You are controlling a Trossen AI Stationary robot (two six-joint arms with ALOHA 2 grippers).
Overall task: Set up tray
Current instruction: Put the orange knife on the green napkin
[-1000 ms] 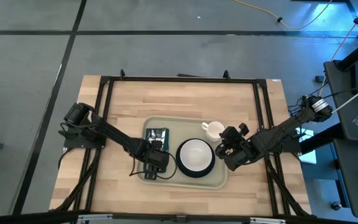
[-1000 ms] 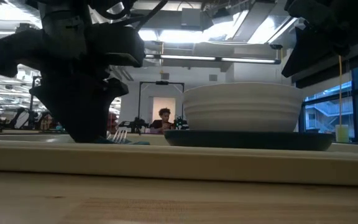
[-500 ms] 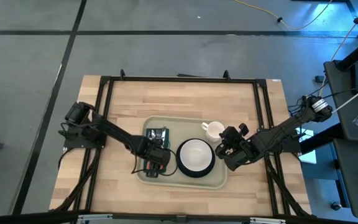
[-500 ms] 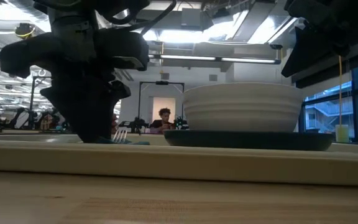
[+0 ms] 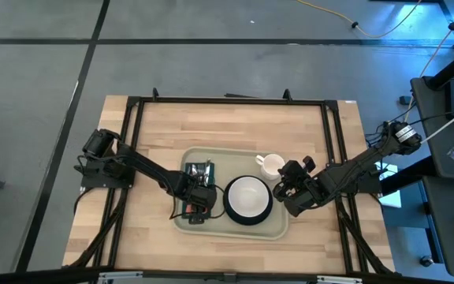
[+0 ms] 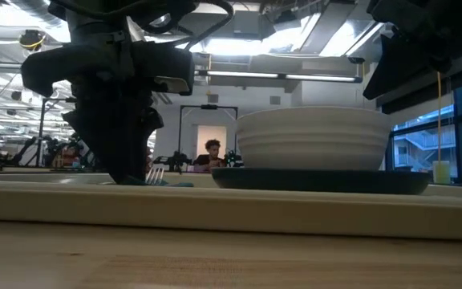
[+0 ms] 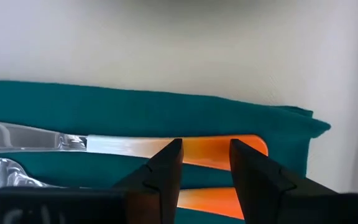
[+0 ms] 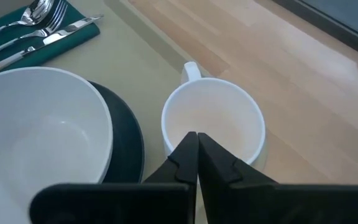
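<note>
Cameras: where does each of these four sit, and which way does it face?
High view: overhead, looking straight down on the tray; both arms show.
Low view: at table height, looking level across the rim at the bowl; the arms hang in from above.
Left wrist view: on the left arm, facing the napkin; the open left claw shows.
Right wrist view: on the right arm, facing the cup; the shut right claw shows.
Shared: high and right wrist views both show the bowl and cup.
</note>
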